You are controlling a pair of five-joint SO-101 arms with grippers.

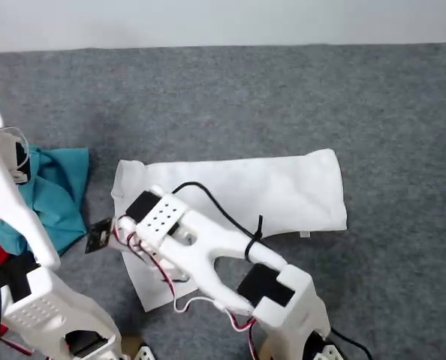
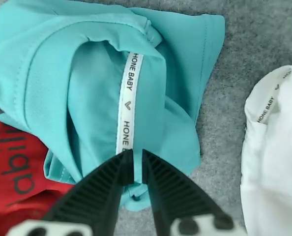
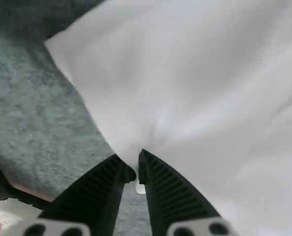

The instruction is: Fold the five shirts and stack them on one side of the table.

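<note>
The grey-carpeted tabletop [image 1: 403,112] carries the job as I work both arms from my station. The white shirt [image 1: 283,191] lies across its middle in a long band. By my reading it is already folded lengthwise and is the shirt being worked on.

At the left edge the teal shirt [image 1: 58,195] sits bunched and unfolded, its neck label facing up. It lies partly over a red shirt [image 2: 18,182], and both are probably waiting their turn. I count three shirts, none yet stacked.

The right arm [image 1: 208,255] stretches from the near edge over the white shirt's left end. The right gripper [image 3: 132,164] has its jaws pressed together on a pinch of white cloth at the hem, a hold that suits drawing that end over for the next fold.

The left gripper [image 2: 134,156] rests over the teal shirt near the label's end. Its jaws are almost together but empty, with teal fabric below seen through the slit. I judge it is parked there, clear of the white shirt.
</note>
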